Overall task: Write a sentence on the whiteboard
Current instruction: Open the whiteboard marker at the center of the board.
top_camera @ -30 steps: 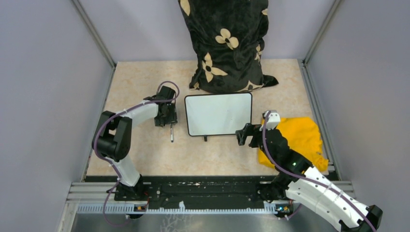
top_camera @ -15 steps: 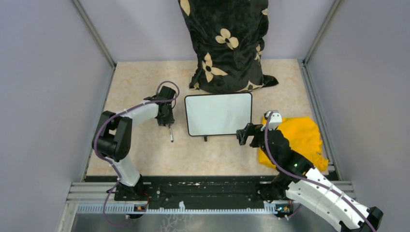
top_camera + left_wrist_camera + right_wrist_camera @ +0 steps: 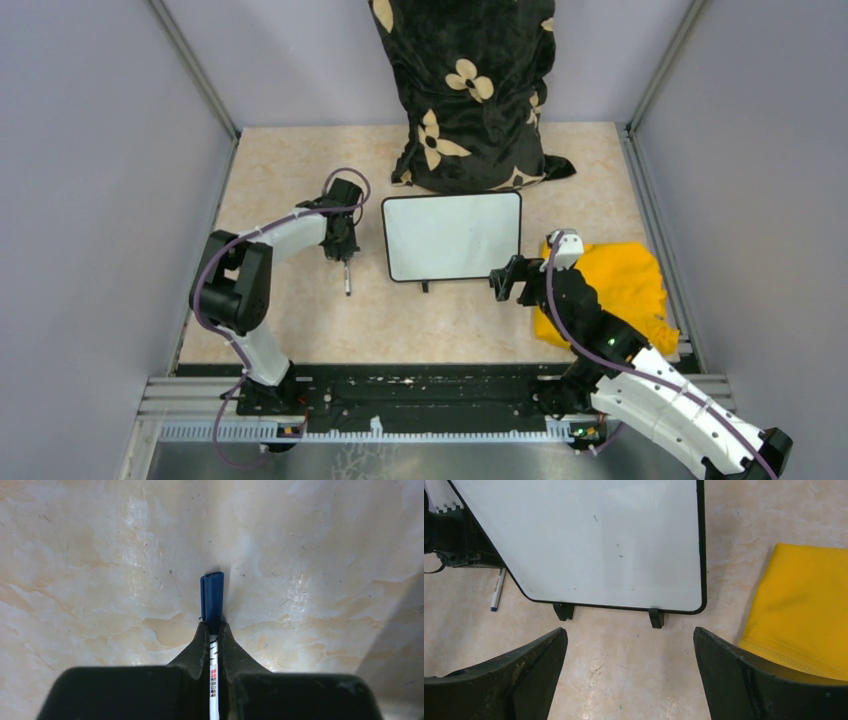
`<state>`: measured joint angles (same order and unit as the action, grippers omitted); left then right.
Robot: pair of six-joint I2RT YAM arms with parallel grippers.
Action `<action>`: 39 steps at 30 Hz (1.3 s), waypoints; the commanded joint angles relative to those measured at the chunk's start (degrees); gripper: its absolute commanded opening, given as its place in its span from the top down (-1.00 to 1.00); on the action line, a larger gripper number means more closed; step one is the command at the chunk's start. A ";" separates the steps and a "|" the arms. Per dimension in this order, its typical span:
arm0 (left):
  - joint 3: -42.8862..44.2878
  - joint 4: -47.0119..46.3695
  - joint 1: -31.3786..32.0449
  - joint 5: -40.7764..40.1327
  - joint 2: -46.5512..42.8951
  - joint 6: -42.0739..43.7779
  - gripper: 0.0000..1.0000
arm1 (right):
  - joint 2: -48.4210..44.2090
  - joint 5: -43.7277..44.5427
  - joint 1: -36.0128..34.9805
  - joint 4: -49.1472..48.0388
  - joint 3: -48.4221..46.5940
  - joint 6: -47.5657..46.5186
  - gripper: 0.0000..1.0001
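Left gripper [image 3: 212, 630]: closed narrowly on the white barrel of the marker [image 3: 212, 597]; the blue cap sticks out past the fingertips.
Right gripper [image 3: 628, 645]: spread wide and empty, over the table [image 3: 300, 160] just near the board's two feet.
Whiteboard [image 3: 452, 235]: lies flat between the arms, beside a yellow cloth [image 3: 620, 285]. It is blank except for faint specks, so no sentence is on it yet.
Step in hand: lifting the marker. The cap looks to be on, so it likely has to come off first. Keep the barrel clamped firmly and pull the cap straight along its axis so the pen cannot swivel.
Change: compared with half a second ago, the marker sits slightly farther left of the board's edge. The right gripper has barely shifted.
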<state>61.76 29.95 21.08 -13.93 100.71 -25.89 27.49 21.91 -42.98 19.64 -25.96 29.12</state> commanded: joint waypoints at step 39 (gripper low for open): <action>-27.84 -44.43 -0.23 45.72 -66.50 -13.72 1.00 | 20.05 -29.87 -11.25 -38.64 -12.30 6.62 -0.97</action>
<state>35.20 -4.49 21.06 24.97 34.70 -33.30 45.23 -2.04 -53.34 -4.43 -36.21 34.11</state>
